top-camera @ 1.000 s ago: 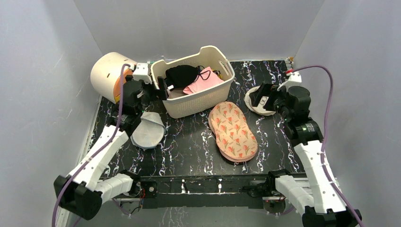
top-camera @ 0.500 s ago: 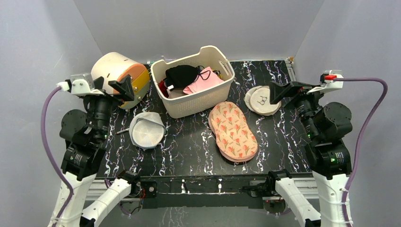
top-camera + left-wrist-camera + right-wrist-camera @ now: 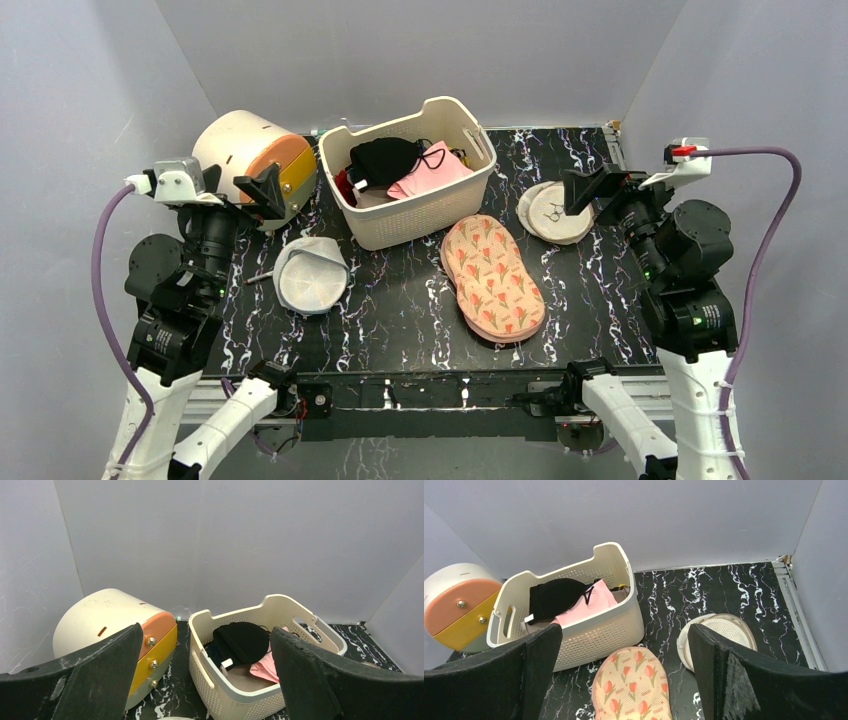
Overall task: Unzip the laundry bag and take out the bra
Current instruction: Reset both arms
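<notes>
Right wrist view, laundry bag [image 3: 631,685] cut off below

Pale grey walls [image 3: 420,50] box in a black, white-veined tabletop [image 3: 400,300]: one ahead of the left gripper [image 3: 238,185] and right gripper [image 3: 632,180], one outboard of each. Light falls soft and even.
</notes>
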You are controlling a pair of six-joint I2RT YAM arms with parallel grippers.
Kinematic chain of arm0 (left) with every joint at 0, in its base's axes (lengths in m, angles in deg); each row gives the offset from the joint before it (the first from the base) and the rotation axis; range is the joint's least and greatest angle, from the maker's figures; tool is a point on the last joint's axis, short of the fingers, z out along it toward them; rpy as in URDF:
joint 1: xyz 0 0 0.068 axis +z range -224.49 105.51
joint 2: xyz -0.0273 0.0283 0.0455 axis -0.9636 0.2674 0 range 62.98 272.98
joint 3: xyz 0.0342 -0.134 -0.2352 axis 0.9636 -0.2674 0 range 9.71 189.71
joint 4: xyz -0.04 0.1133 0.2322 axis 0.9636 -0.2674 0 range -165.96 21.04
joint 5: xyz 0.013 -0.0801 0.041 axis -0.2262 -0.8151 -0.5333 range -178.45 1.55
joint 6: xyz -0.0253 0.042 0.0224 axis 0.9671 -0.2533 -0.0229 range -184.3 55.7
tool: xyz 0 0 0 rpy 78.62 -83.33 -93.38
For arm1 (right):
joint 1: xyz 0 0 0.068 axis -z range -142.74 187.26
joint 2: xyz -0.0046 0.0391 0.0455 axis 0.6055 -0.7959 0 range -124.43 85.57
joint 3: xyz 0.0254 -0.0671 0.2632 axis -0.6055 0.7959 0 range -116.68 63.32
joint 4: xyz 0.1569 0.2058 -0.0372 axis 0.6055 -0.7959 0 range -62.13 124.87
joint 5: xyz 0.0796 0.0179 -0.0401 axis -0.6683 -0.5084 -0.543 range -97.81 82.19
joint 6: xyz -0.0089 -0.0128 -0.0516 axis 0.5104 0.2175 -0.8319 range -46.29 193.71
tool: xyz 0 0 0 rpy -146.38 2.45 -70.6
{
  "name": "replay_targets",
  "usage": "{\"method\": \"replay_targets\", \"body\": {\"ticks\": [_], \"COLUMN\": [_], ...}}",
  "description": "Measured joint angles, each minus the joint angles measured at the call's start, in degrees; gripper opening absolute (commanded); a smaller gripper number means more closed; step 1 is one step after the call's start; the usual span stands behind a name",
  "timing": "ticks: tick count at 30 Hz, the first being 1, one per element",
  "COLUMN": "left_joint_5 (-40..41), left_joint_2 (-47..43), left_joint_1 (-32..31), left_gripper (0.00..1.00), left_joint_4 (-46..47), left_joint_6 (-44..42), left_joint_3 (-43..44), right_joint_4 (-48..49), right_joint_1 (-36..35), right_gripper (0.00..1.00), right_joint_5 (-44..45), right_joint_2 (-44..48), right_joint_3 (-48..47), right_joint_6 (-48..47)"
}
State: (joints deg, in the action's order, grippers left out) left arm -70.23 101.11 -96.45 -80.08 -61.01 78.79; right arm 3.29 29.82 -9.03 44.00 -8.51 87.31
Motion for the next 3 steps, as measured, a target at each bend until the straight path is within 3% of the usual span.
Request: {"method": "replay_targets", "body": {"ticks": [3], "left_joint_5": [-0.3], "left_joint_2": [0.0], "left_joint_1": [0.0], "left_gripper": [0.98], "left_joint_4": [0.4], "left_joint_6": [0.1], "left_joint_3": [-0.6], "right_joint_4": [-0.1], "right_joint_1": [0.0], "right_gripper": [0.98], "right_joint_5": [0.2], "right_joint_2": [0.4], "right_joint_3": [0.0], "right_joint_6": [0.0]}}
